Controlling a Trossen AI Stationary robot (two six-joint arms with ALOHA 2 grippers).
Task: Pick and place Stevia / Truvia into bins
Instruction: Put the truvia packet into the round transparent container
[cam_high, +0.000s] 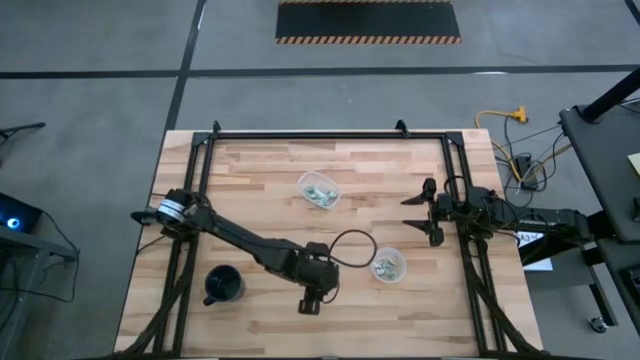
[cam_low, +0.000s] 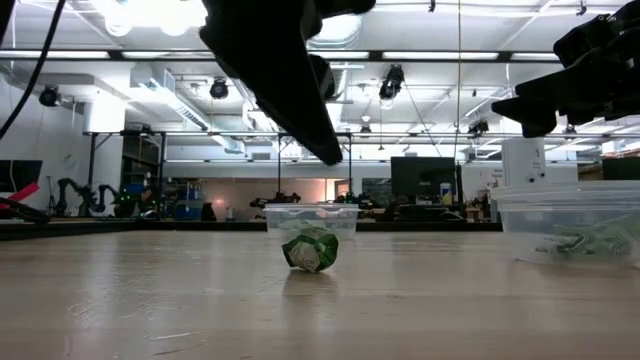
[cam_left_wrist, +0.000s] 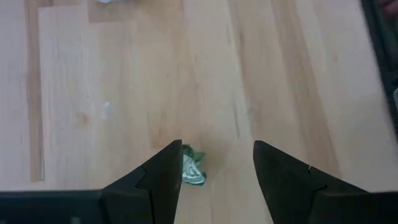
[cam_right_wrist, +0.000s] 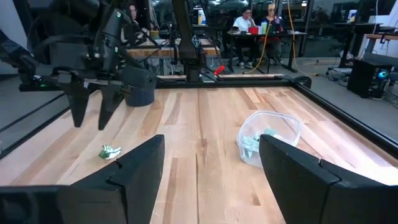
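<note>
A crumpled green and white Stevia packet (cam_low: 310, 250) lies on the wooden table, also visible in the left wrist view (cam_left_wrist: 195, 172) and the right wrist view (cam_right_wrist: 110, 151). My left gripper (cam_left_wrist: 217, 168) hangs open above it, fingers slanting down, clear of the table (cam_low: 325, 150). The packet sits just beside one fingertip, partly hidden by it. Two clear plastic bins hold packets: one near the table's middle (cam_high: 318, 190), one nearer the front right (cam_high: 388, 266). My right gripper (cam_right_wrist: 211, 162) waits open at the table's right edge (cam_high: 420, 215), with nothing between its fingers.
A black cup (cam_high: 224, 285) stands near the front left, close beside my left arm. A black metal frame (cam_high: 320, 135) runs round the table top. Bare wood lies between the two bins and along the front edge.
</note>
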